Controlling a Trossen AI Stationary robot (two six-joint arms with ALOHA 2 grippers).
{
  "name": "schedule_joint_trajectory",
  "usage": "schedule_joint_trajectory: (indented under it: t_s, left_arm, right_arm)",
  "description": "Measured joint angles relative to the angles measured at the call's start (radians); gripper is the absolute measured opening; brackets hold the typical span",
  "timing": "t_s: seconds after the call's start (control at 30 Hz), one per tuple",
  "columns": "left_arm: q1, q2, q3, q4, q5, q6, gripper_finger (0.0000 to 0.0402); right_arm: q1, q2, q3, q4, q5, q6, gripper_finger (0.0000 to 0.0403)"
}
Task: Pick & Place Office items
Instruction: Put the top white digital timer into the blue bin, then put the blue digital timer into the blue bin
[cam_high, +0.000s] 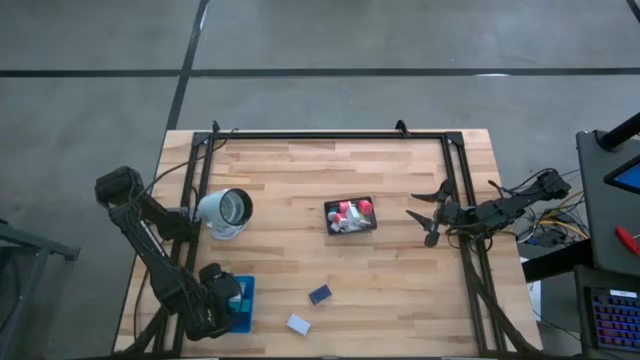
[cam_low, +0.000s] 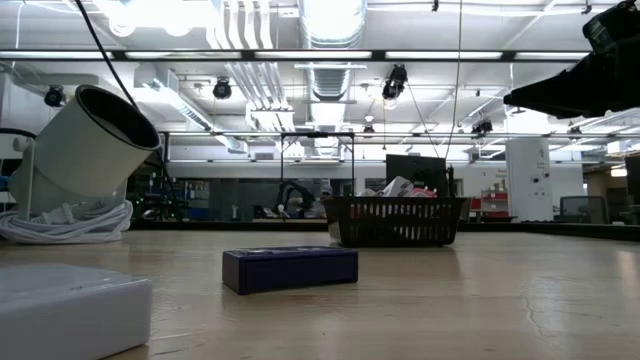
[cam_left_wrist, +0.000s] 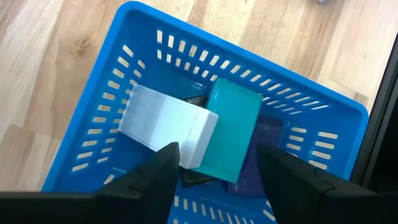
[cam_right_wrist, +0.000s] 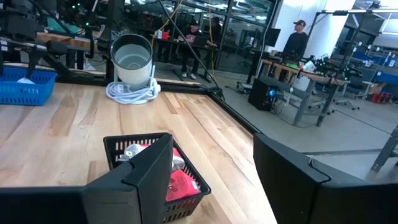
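Note:
My left gripper (cam_left_wrist: 217, 186) stands open above the blue slotted tray (cam_left_wrist: 102, 106) near the table's front left corner (cam_high: 244, 300), touching nothing. In the tray lie a white block (cam_left_wrist: 165, 124), a teal block (cam_left_wrist: 231, 127) and dark blocks (cam_left_wrist: 264, 152) under them. A navy block (cam_high: 320, 294) and a white block (cam_high: 298, 323) lie flat on the wood near the front edge. The black mesh basket (cam_high: 350, 215) at mid table holds red, pink and white bits. My right gripper (cam_high: 428, 215) waits open to the right of it, fingers level.
A white lamp-like cylinder (cam_high: 228, 210) with a coiled cord lies at the left, behind the blue tray. A black frame (cam_high: 330, 135) runs along the far edge and both sides. Bare wood lies between the black basket and the front edge.

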Motion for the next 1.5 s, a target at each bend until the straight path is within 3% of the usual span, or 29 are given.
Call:
schedule_joint_trajectory:
  t_s: [0.43,0.7,0.8,1.2,1.5]
  left_arm:
    - [0.056,-0.061,0.080,-0.041,-0.012,0.010,0.0220]
    - [0.178,-0.061,0.158,-0.051,-0.127,0.206,0.0218]
    - [0.242,-0.061,0.161,-0.039,-0.126,0.245,0.0218]
    - [0.404,0.041,0.150,0.259,-0.136,0.529,0.0218]
    - [0.466,0.222,0.172,0.442,-0.139,0.584,0.0218]
  right_arm:
    - [0.000,0.000,0.000,0.000,0.000,0.002,0.0217]
    - [0.000,0.000,0.000,0.000,0.000,0.002,0.0217]
    - [0.000,0.000,0.000,0.000,0.000,0.000,0.0217]
    - [0.000,0.000,0.000,0.000,0.000,0.002,0.0217]
    - [0.000,0.000,0.000,0.000,0.000,0.002,0.0217]
